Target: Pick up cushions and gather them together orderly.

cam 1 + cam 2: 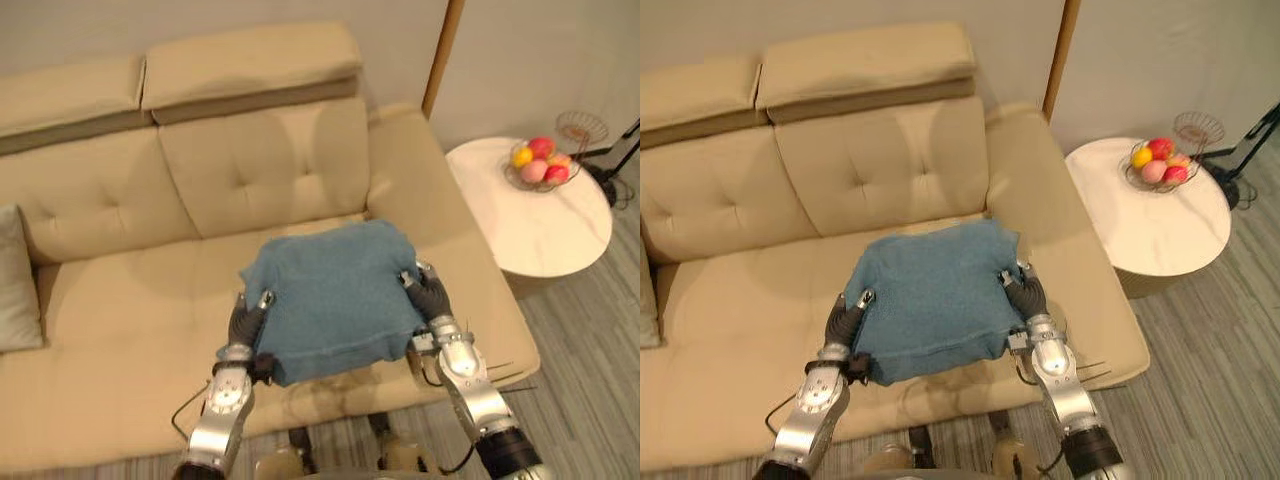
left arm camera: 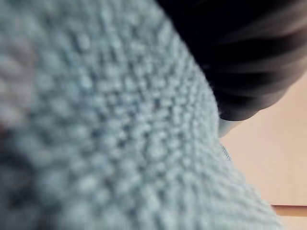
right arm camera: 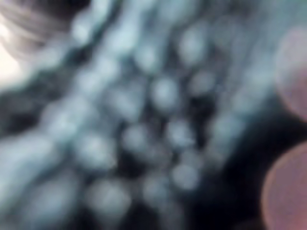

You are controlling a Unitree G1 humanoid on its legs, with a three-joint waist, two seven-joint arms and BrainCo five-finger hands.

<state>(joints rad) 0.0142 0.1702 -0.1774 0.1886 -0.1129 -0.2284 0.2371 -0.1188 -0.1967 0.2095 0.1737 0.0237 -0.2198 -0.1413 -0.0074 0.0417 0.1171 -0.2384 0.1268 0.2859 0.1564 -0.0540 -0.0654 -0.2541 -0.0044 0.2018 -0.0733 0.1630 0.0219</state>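
Note:
A blue knitted cushion (image 1: 335, 295) is held between my two hands over the front of the beige sofa seat (image 1: 120, 330). My left hand (image 1: 247, 320) clamps its left edge and my right hand (image 1: 430, 297) clamps its right edge, each with a silver tip lying on top of the cloth and the other fingers hidden beneath. Close up, the blue knit (image 2: 120, 134) presses against the left hand's dark cover (image 2: 249, 57), and it also covers the right wrist view (image 3: 144, 120). A pale grey cushion (image 1: 15, 280) leans at the sofa's far left.
The sofa's right armrest (image 1: 420, 180) lies beside the blue cushion. Right of it stands a round white side table (image 1: 550, 230) with a wire bowl of fruit (image 1: 540, 163) and an empty wire basket (image 1: 582, 128). A wooden pole (image 1: 442, 55) rises behind.

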